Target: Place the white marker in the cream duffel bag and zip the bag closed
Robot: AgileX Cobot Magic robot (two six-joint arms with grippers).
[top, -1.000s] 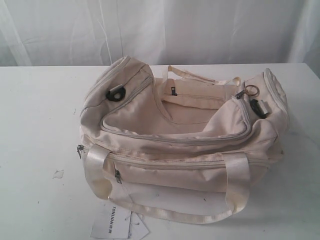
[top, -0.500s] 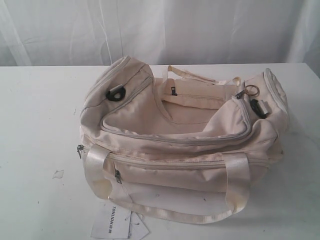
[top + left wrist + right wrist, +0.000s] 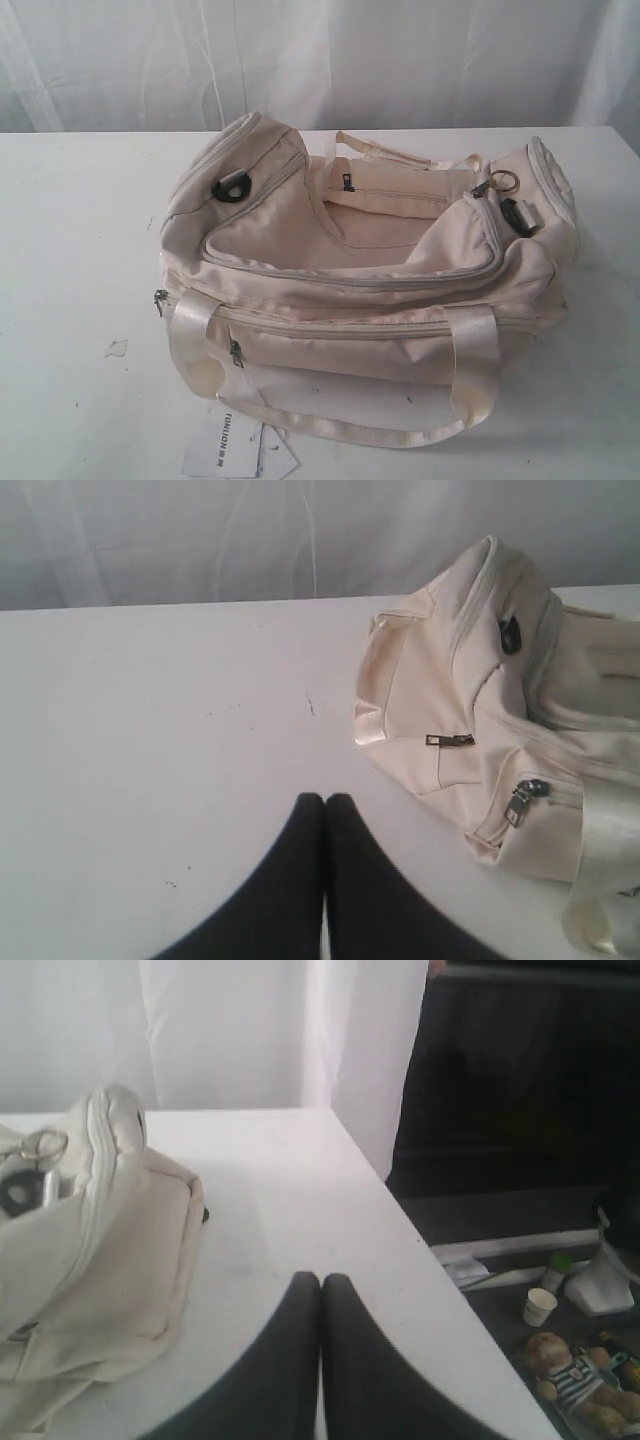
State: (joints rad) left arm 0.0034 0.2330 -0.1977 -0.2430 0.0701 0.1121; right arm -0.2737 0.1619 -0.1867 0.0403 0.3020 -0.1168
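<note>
On white table [image 3: 70,250], soft cream duffel bag [image 3: 400,345] slouching, top sagging, insides hard to see; shiny strap handle [image 3: 475,365] looping, paper tag [image 3: 232,442] getting cropped. Left gripper [image 3: 324,802], right gripper [image 3: 321,1280] sitting pinched together, empty.

The left gripper [image 3: 325,800] points forward over the white counter [image 3: 150,730], its two black, tapered fingers [image 3: 285,880] pressed together along their length, with nothing between them. The right gripper [image 3: 321,1278] is posed the same way near the counter's right edge, its fingers [image 3: 285,1360] likewise closed and empty.
</note>
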